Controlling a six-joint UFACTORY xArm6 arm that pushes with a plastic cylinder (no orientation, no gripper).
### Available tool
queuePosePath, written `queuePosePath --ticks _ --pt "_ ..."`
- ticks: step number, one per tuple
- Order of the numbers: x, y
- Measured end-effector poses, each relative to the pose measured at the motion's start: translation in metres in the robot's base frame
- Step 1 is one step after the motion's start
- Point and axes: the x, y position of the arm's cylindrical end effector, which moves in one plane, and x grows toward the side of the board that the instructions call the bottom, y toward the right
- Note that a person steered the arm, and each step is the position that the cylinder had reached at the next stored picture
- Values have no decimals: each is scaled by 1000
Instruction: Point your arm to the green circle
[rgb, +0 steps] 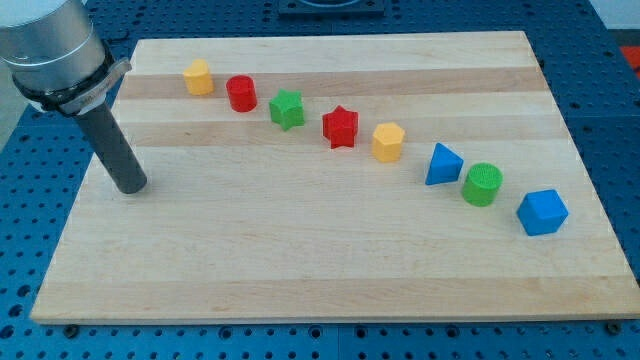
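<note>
The green circle (483, 184), a short green cylinder, stands on the wooden board (330, 270) at the view's right, between a blue triangle (442, 165) on its left and a blue cube (542, 212) on its lower right. My tip (131, 186) rests on the board at the view's far left, far from the green circle and apart from every block. The dark rod rises from the tip up and to the left.
A diagonal row of blocks runs from upper left to lower right: a yellow block (199, 77), a red cylinder (241, 93), a green star (287, 109), a red star (340, 126), a yellow hexagon (388, 142). Blue perforated table surrounds the board.
</note>
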Motion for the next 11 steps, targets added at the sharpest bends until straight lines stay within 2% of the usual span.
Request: queuePosePath --ticks 2,3,7,8,9,11 --pt "-18 -1" --pt "-7 8" --pt "78 230" --pt "89 268" --pt "90 329" --pt "64 389"
